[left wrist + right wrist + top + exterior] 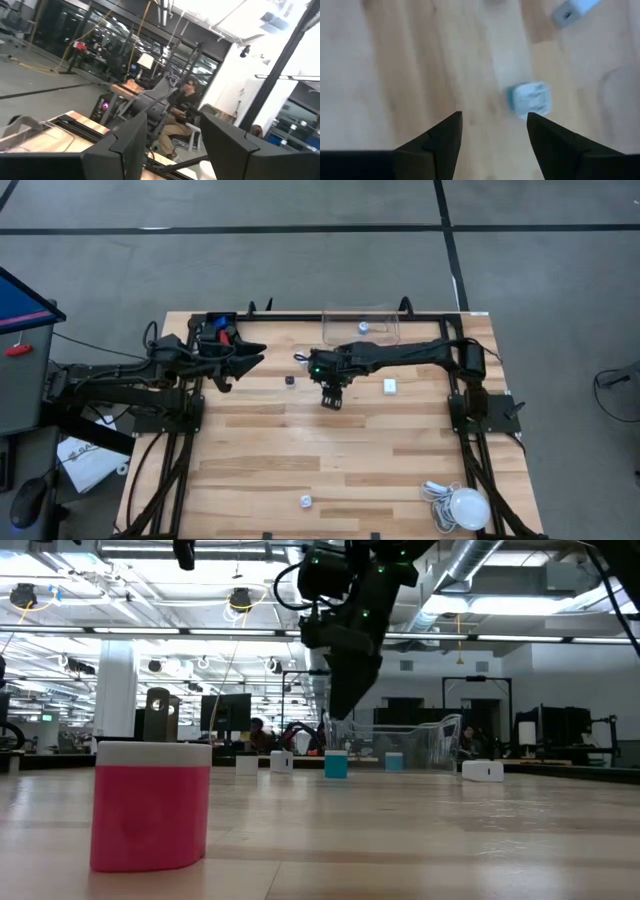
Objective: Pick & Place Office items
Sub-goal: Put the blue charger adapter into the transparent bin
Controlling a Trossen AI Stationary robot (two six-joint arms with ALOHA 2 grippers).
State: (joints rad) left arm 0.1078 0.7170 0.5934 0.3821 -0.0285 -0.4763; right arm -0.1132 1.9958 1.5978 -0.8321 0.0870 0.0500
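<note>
My right gripper point(330, 400) hangs over the middle of the table, pointing down, open and holding nothing. It is well above the wood in the low view point(340, 710). Its wrist view point(494, 122) shows a small white-and-blue piece point(530, 99) lying on the boards just beyond one fingertip, and a white block point(570, 10) farther off. Other small pieces lie flat on the table: a black one point(290, 380), a white block point(390, 387) and a white-blue one point(307, 500). My left gripper point(255, 358) waits open at the far left, raised, its wrist view point(172, 130) facing the room.
A clear plastic box point(362, 325) with one small piece inside stands at the far edge. A dark bin with blue and red pieces point(220, 330) sits at the far left corner. The white bulb with coiled cable point(465, 505) lies at the near right corner. A pink block point(150, 805) stands close to the low camera.
</note>
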